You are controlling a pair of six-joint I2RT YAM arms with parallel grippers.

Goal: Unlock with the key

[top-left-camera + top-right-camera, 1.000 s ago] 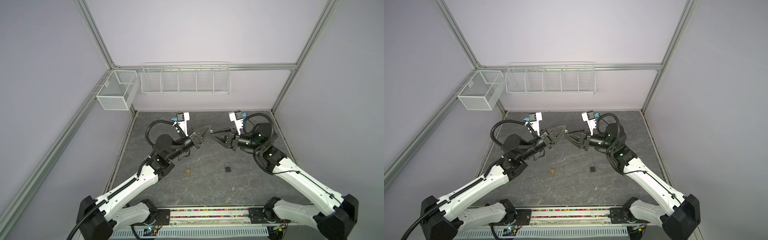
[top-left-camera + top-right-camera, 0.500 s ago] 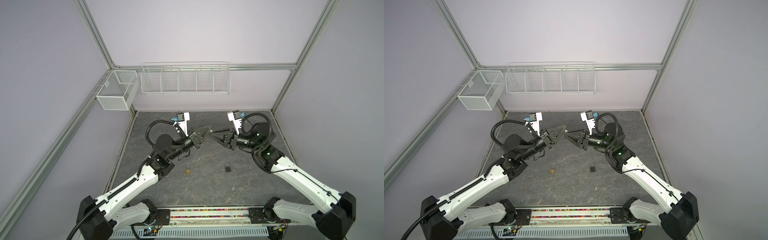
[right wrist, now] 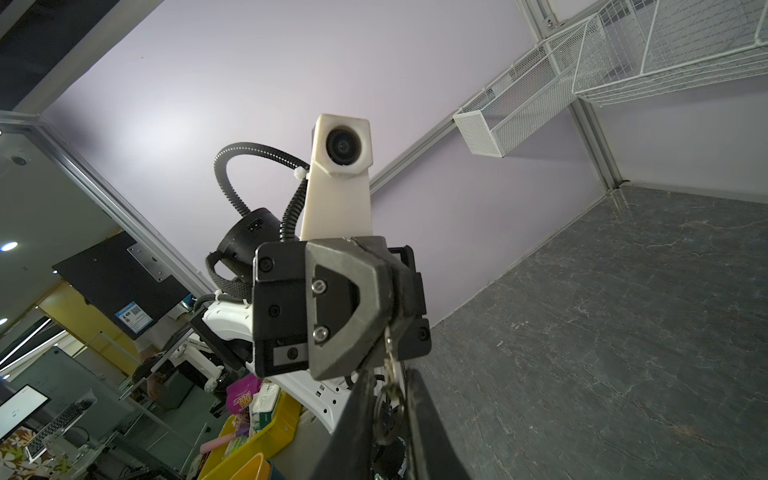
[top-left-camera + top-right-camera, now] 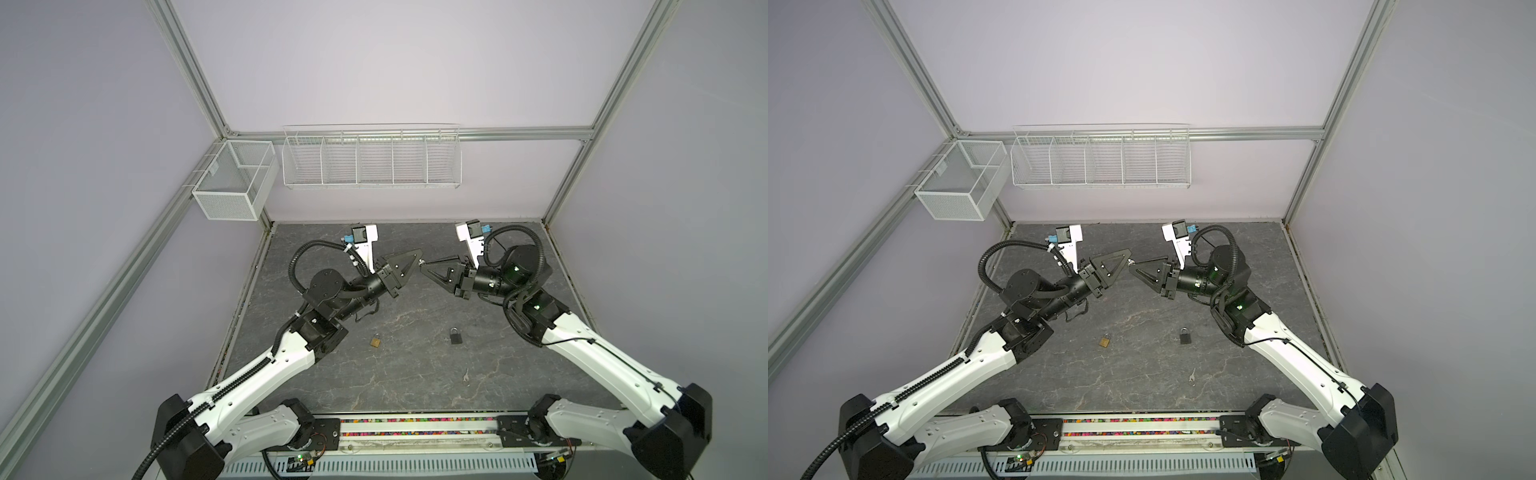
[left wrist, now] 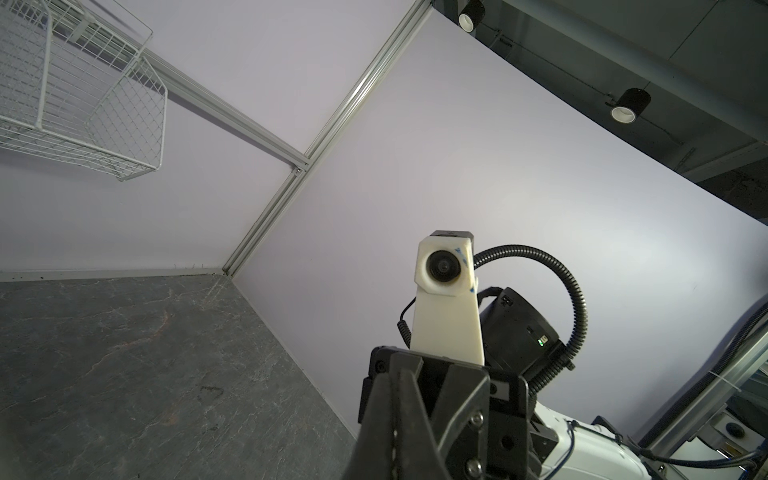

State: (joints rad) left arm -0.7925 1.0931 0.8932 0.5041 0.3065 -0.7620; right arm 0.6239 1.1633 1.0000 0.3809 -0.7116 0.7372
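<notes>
1. Pinching small silver key (image 3: 388, 353) in closed black left tool (image 4: 417, 254), over dark marbled table (image 4: 415, 365).
2. Flanking its ring (image 3: 388, 409) with black right tool (image 4: 423, 266); grip impossible to tell.
3. Lying at key's 7 and 5 o'clock: brass padlock (image 4: 376, 341), black padlock (image 4: 455, 336).

Dark grey, pale-veined tabletop (image 4: 415, 365); black padlock (image 4: 455, 336); brass-yellow padlock (image 4: 375, 341) to its left; silvery key (image 4: 466, 377) in front of it.
</notes>
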